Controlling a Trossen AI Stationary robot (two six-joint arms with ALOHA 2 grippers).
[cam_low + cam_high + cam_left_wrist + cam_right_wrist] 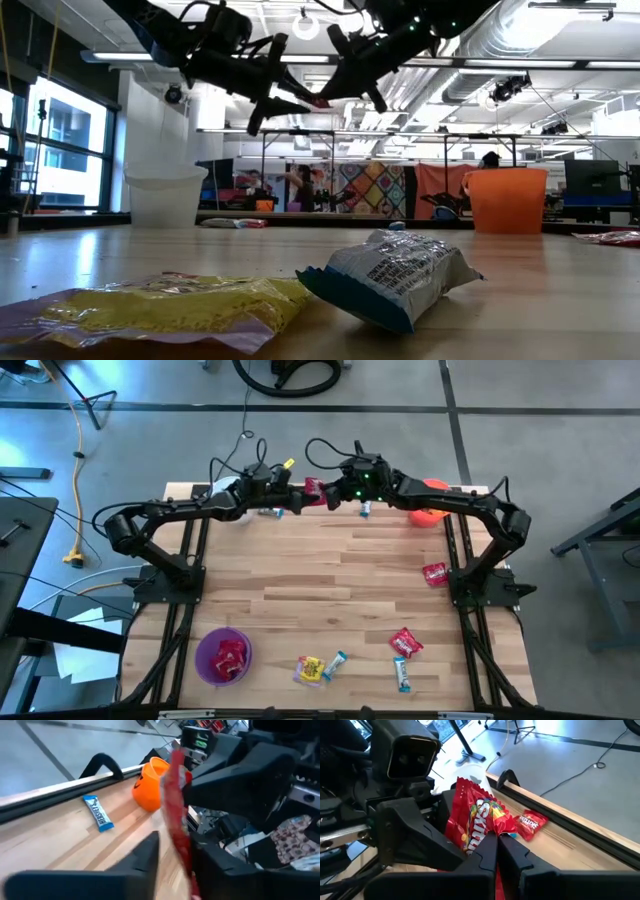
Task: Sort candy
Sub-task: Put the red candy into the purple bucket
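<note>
The wooden table (330, 590) is the landmark throughout; both arms reach to its far edge and meet above the middle of that edge, raised well clear of the wood, as the low view shows. At that far edge stand a white bucket (228, 491) toward the left arm's side and an orange bucket (428, 500) toward the right arm's side; a purple bucket (222, 656), already holding red packets, sits at the near left corner.

The right gripper (496, 836) is closed tight on the lower edge of a red candy packet (479, 822), which hangs in the air between the two arms with its long axis roughly upright; the left gripper (293, 501) faces it from the other side, its fingers parted with the packet standing between them, though whether they touch it I cannot tell. This looks like a handover, and the left gripper lies just beside the packet.

More candy lies loose: a red packet (436, 572) by the table's right edge; another red packet (405, 642), two light-blue bars (401, 673) and a yellow packet (309, 669) near the front edge.
</note>
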